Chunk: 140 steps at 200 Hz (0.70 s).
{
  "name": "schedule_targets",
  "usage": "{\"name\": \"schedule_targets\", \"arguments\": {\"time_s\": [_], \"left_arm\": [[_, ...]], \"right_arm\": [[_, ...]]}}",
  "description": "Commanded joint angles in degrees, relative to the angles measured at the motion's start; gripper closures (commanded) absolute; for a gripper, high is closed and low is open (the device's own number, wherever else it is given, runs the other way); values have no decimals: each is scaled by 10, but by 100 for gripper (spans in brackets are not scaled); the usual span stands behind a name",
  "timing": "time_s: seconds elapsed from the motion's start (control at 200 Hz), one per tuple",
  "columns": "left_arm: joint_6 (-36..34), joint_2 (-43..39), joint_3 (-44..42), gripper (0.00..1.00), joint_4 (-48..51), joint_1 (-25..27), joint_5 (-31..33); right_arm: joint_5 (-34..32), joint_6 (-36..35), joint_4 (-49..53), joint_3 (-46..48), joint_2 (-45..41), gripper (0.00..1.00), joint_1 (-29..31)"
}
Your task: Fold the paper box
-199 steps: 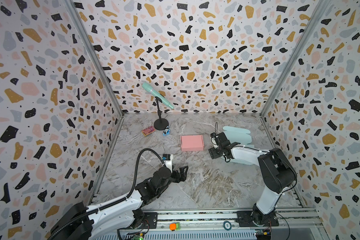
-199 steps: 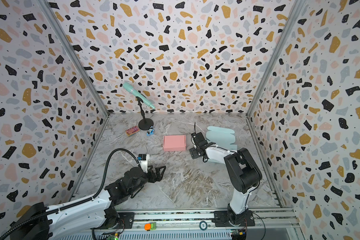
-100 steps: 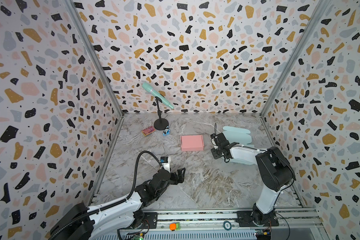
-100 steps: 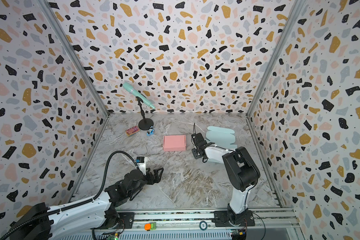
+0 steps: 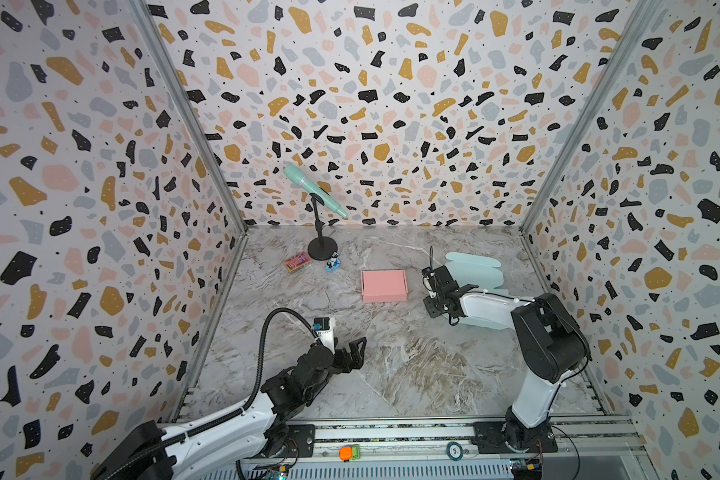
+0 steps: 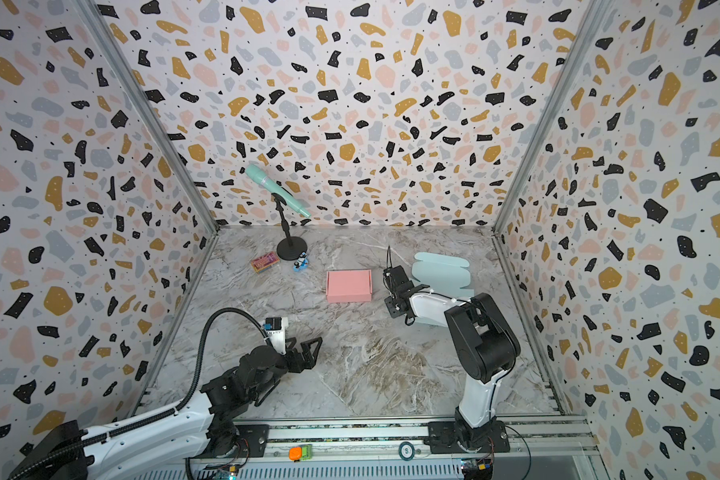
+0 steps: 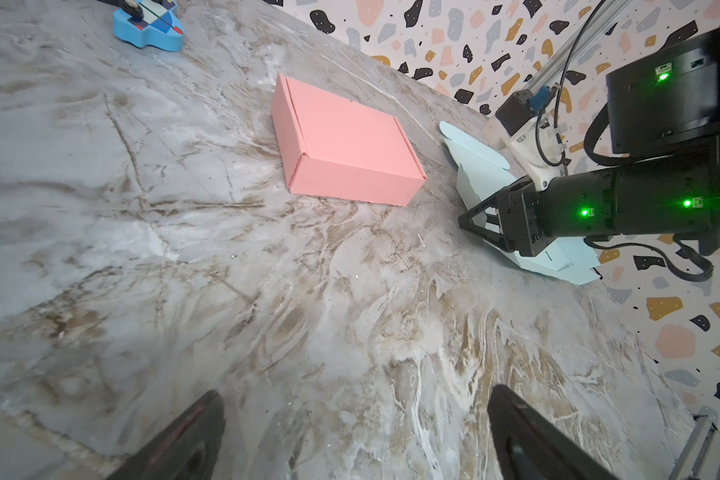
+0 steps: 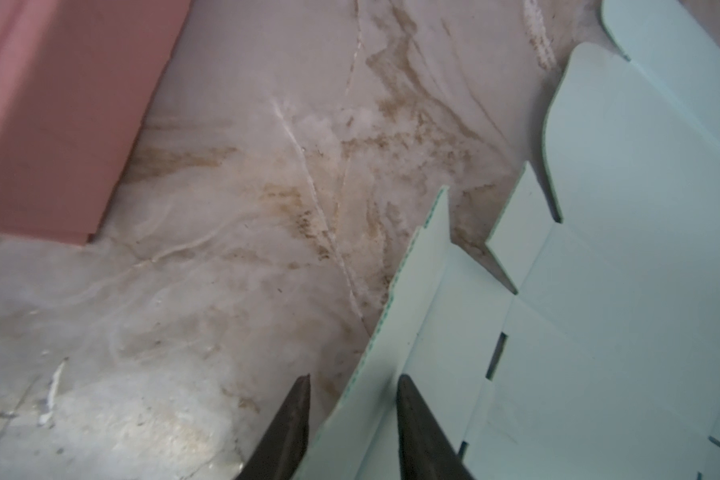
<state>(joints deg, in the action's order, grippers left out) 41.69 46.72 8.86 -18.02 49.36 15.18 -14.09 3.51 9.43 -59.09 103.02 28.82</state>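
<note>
The paper box is a flat, unfolded mint sheet [image 5: 474, 270] [image 6: 441, 270] lying at the right of the marble floor. My right gripper [image 5: 430, 297] [image 6: 389, 297] sits low at the sheet's left edge. In the right wrist view its two dark fingers straddle a raised edge flap [image 8: 416, 291]; the gripper [image 8: 355, 378] is narrow but open, with a gap beside one finger. My left gripper [image 5: 352, 353] [image 7: 356, 390] hovers wide open and empty over bare floor at the front left.
A closed pink box [image 5: 383, 284] [image 7: 346, 137] stands mid-floor, just left of the right gripper. At the back left are a mint microphone on a black stand [image 5: 322, 249], a small patterned packet [image 5: 297, 262] and a blue toy [image 5: 333, 262]. Patterned walls close in three sides.
My right gripper's jaws have narrowed around the mint flap while staying in place. The left arm has barely shifted and its jaws stay wide.
</note>
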Motion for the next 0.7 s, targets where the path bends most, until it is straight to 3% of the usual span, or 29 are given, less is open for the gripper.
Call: {"name": "schedule_targets", "arguments": {"time_s": [0.0, 0.696], "left_arm": [[4, -4, -8, 0, -52, 4, -12], [8, -95, -23, 0, -31, 5, -5]], "right_arm": [[-20, -2, 11, 7, -32, 66, -2], [-47, -1, 11, 20, -61, 82, -6]]}}
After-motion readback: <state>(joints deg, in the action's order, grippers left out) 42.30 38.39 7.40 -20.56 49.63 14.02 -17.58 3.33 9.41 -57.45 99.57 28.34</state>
